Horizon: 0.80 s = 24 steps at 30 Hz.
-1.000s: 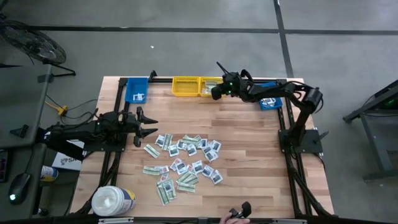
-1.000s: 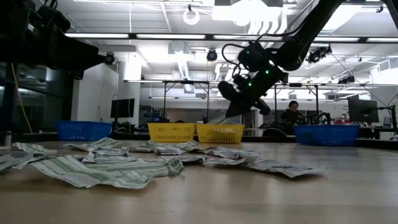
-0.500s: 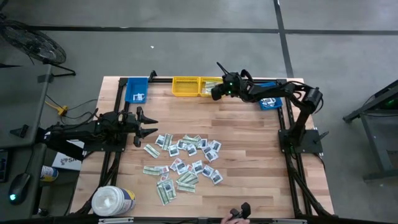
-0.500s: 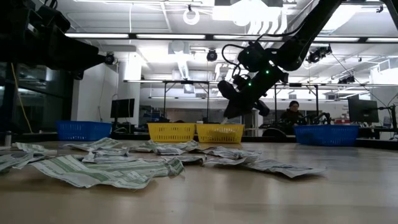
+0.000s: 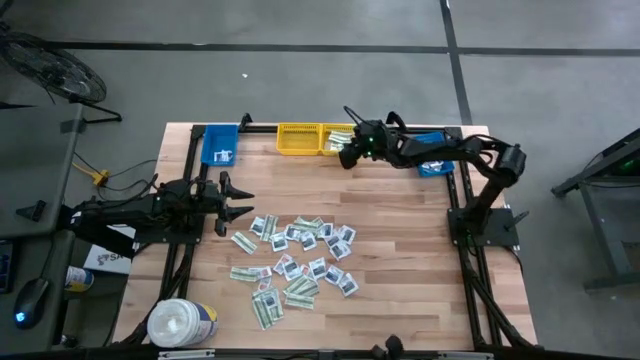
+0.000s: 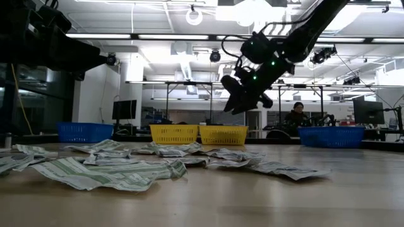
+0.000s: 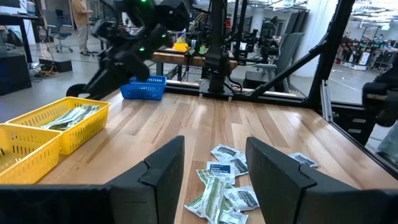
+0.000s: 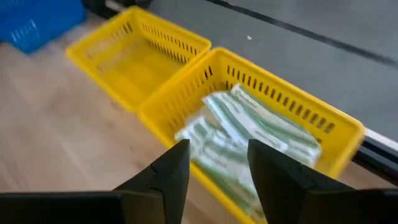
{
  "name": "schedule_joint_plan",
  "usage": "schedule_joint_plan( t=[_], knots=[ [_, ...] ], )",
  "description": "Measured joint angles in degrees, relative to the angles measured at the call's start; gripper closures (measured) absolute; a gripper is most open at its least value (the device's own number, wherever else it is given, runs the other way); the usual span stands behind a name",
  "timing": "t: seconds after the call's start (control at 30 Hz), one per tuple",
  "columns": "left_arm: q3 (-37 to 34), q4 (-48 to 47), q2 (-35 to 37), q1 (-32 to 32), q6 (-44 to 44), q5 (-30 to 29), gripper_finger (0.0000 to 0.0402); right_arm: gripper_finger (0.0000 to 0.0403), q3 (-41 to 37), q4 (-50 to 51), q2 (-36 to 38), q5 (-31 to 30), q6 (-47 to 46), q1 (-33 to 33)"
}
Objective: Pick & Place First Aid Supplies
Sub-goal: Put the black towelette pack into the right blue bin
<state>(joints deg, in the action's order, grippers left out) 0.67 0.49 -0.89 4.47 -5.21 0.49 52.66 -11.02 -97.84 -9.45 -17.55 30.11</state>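
Observation:
My right gripper [image 5: 347, 152] [image 6: 235, 104] hangs open above the right-hand yellow bin [image 5: 338, 137], nothing between its fingers [image 8: 214, 177]. In that bin [image 8: 292, 118] lie several long green-white strip packets [image 8: 249, 134]. The yellow bin beside it [image 8: 134, 53] looks empty. Most first aid supplies lie as a loose spread of flat packets [image 5: 298, 260] [image 6: 120, 167] on the middle of the table. At the table's left edge my left gripper [image 5: 243, 200] [image 7: 214, 168] waits open and level, pointing toward the packets [image 7: 224, 186].
A blue bin [image 5: 220, 145] stands at the far left and another [image 5: 432, 160] at the far right under my right arm. A big white tub [image 5: 182, 322] sits at the near left corner. A person [image 6: 297, 115] is in the room behind the table.
My right gripper has opened, risen a little and shifted slightly toward the table's near side over the yellow bin. In the low view the pale strip that hung below its fingers is gone from there.

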Motion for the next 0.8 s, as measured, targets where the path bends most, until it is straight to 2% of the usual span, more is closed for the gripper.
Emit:
schedule_joint_plan(
  t=[0.17,0.33,0.8],
  knots=[
    [0.0,0.0,0.0,0.0,0.0,0.0,0.0229,0.0242,0.0,9.9,4.2,-4.3,7.2,-4.4],
    [0.0,0.0,0.0,0.0,0.0,0.0,0.0229,0.0248,0.0,17.8,6.8,-5.6,12.3,-9.6],
    [0.0,0.0,0.0,0.0,0.0,0.0,0.0229,0.0263,0.0,31.6,10.3,-6.0,11.9,-28.2]
  ],
)
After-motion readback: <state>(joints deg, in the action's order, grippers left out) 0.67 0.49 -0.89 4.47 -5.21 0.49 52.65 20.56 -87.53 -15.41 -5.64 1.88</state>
